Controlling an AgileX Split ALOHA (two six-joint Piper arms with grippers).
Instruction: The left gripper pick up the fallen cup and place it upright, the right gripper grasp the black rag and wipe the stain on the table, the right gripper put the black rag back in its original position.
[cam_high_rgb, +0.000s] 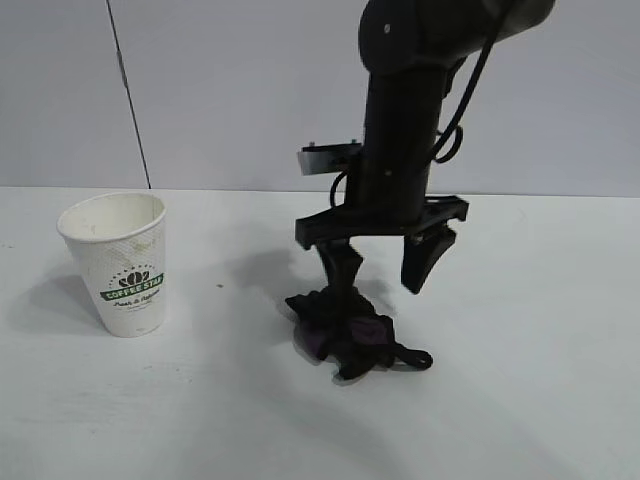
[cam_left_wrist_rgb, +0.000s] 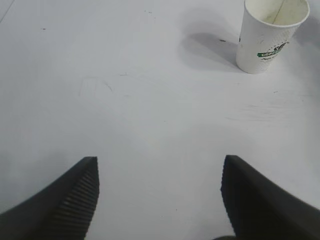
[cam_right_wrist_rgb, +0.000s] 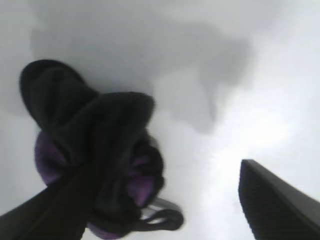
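White and matte, the worktop (cam_high_rgb: 520, 400) ran wide beneath us toward a plain pale wall, and we saw no brown stain anywhere on it in any of the three views.

Nearest the exterior camera lay the black rag (cam_high_rgb: 345, 335), bunched into a low heap just right of centre, with purple patches showing and a thin tail curling out at its right side. We judged it soft, light and limp: it would sag and drag rather than lift cleanly, so the best hold looked to be the raised middle of the bunch, not the tail. The right gripper (cam_high_rgb: 385, 265) hung straight down over it from an arm that entered at the top of the view. Its jaws were spread apart; the left one touched or pressed into the top of the rag, while the other hung clear above bare worktop to the rag's right. The right wrist view showed the same: cloth against one jaw and the other well off to the side, so nothing was gripped.

Farther back and well to the left stood the cup (cam_high_rgb: 118, 262), upright, its mouth open and its green band facing us. We took it for light and easily crushed or tipped.

Our left gripper (cam_left_wrist_rgb: 160, 192) appeared only in its own wrist view, jaws released wide over bare worktop, with the cup (cam_left_wrist_rgb: 270, 35) well beyond them.
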